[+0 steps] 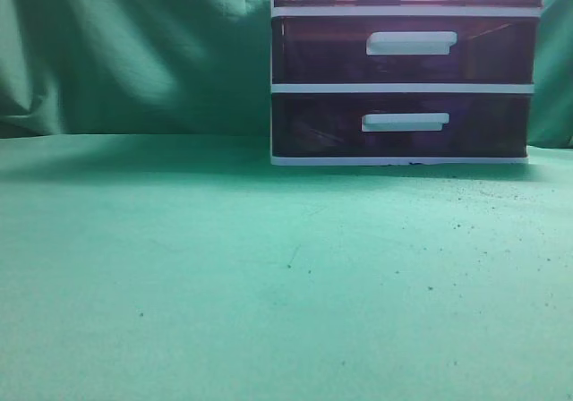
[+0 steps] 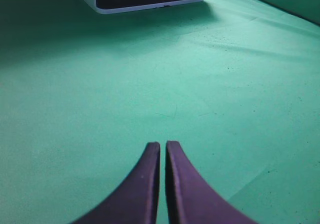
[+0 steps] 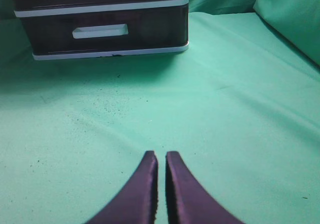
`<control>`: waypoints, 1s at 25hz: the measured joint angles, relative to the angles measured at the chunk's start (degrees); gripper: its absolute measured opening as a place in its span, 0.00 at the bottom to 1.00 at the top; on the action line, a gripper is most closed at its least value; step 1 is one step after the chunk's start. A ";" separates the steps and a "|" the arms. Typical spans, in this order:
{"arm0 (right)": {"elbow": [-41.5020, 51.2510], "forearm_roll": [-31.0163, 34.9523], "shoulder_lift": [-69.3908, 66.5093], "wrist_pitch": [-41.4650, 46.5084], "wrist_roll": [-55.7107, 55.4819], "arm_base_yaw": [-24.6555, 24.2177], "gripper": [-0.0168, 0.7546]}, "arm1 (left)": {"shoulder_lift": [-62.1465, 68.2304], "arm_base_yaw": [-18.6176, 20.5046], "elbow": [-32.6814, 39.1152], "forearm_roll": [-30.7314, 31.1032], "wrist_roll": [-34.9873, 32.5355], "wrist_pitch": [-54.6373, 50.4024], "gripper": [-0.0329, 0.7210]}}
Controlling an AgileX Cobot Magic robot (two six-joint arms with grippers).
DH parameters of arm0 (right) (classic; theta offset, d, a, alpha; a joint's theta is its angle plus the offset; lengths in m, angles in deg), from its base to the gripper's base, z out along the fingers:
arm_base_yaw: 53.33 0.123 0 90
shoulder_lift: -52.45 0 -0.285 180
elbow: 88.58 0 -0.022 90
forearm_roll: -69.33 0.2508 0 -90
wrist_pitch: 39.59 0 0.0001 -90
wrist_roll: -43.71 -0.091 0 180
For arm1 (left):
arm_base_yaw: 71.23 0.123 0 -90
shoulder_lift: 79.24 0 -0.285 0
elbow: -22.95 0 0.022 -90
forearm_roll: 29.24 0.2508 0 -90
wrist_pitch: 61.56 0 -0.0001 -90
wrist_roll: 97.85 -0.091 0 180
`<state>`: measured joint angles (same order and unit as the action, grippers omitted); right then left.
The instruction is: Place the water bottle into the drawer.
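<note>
Curved, seemingly dark-purple gripper fingers (image 2: 145, 184)

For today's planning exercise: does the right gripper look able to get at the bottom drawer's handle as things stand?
Probably yes. The right gripper is shut and empty, and only bare green cloth lies between it and the bottom drawer's handle. It would need to open first.

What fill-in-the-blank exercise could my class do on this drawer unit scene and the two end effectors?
1. The cloth covering the table is ____ in colour.
2. The handles on the drawer unit are ____ in colour.
3. The left end effector has its fingers almost ____.
4. Between the fingers of the right end effector there is ____.

Missing words: green; white; shut; nothing
</note>
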<state>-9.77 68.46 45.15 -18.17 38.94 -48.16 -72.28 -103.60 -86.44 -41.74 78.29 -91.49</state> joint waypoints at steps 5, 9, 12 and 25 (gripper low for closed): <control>0.00 0.00 0.00 0.00 0.00 0.00 0.08 | 0.00 0.00 0.00 0.00 0.00 0.00 0.04; 0.00 0.00 0.00 0.00 0.00 0.00 0.08 | 0.00 0.00 0.00 0.00 0.00 0.00 0.04; 0.00 0.00 0.00 0.00 0.00 0.00 0.08 | 0.00 1.05 0.00 0.71 0.00 0.00 0.04; 0.00 0.00 0.00 0.10 0.00 0.00 0.08 | 0.00 28.27 6.53 11.53 0.00 12.01 0.04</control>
<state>-9.77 68.46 45.15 -18.08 38.94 -48.16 -72.28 -75.34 -79.91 -30.20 78.29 -79.47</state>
